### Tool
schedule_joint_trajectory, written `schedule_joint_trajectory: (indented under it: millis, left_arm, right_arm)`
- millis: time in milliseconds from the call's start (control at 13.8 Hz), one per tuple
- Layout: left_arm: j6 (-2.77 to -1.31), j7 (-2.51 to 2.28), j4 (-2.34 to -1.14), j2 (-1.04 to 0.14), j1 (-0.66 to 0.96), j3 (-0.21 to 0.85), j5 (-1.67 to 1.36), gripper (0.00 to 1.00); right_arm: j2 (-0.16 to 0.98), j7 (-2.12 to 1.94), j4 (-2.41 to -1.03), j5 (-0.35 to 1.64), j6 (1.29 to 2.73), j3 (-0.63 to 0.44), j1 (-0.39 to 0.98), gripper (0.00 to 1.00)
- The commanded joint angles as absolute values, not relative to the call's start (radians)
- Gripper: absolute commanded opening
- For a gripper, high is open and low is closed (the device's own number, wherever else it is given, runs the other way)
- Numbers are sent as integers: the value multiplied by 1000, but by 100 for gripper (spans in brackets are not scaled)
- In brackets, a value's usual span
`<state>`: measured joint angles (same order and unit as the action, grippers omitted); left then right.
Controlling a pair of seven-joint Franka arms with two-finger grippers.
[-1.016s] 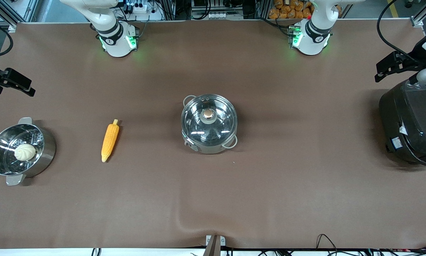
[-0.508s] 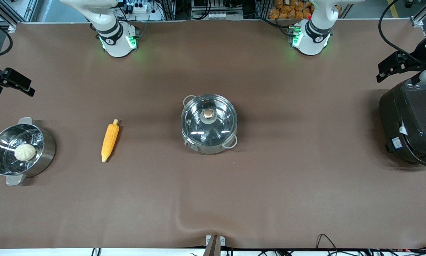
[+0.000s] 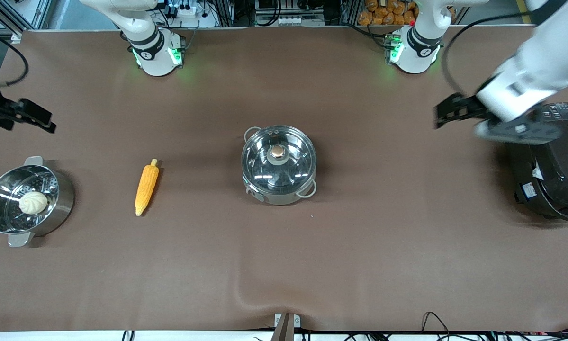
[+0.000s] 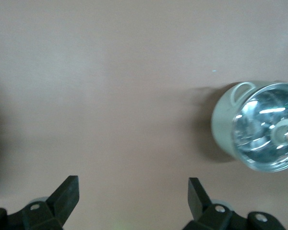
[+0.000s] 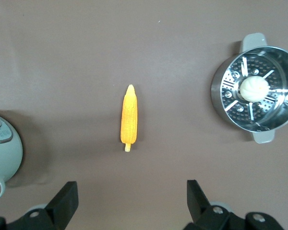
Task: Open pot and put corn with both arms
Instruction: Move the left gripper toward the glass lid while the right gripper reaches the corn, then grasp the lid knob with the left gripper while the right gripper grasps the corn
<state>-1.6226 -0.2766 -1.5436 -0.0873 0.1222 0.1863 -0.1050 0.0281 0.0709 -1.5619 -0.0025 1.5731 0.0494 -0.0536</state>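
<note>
The steel pot (image 3: pixel 279 166) stands mid-table with its glass lid (image 3: pixel 265 177) and knob (image 3: pixel 277 151) on. It also shows in the left wrist view (image 4: pixel 257 127). The corn (image 3: pixel 147 187) lies flat on the table beside the pot, toward the right arm's end; the right wrist view shows it too (image 5: pixel 129 119). My left gripper (image 3: pixel 447 113) is open and empty, up over the table between the pot and the black cooker; its own view (image 4: pixel 133 196) shows only bare table between the jaws. My right gripper (image 3: pixel 42 121) is open and empty, up over the table's edge near the steamer pot (image 5: pixel 132 199).
A steel steamer pot (image 3: pixel 61 201) with a white bun (image 3: pixel 33 202) in it stands at the right arm's end. A big black cooker (image 3: pixel 549 175) stands at the left arm's end. The brown table cover (image 3: pixel 284 265) has a ridge near the front edge.
My left arm has swung in from the table's end, past the black cooker, toward the pot. My right gripper has shifted slightly inward. Pot and corn have not moved.
</note>
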Motion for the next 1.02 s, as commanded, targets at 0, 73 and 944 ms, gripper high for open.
schedule_joint_trajectory:
  millis: [0, 73, 944]
  left_arm:
    - [-1699, -527, -1503, -184, 256, 198, -115, 100]
    - [-1739, -648, -1502, -217, 317, 196, -109, 100]
    - [-1983, -1319, -1310, -617, 684, 176, 139, 100]
  right_arm:
    - [21, 81, -1728, 3, 1725, 46, -32, 100]
    - [21, 72, -1799, 3, 1803, 48, -28, 100]
    - [313, -34, -2191, -6, 2408, 46, -8, 100]
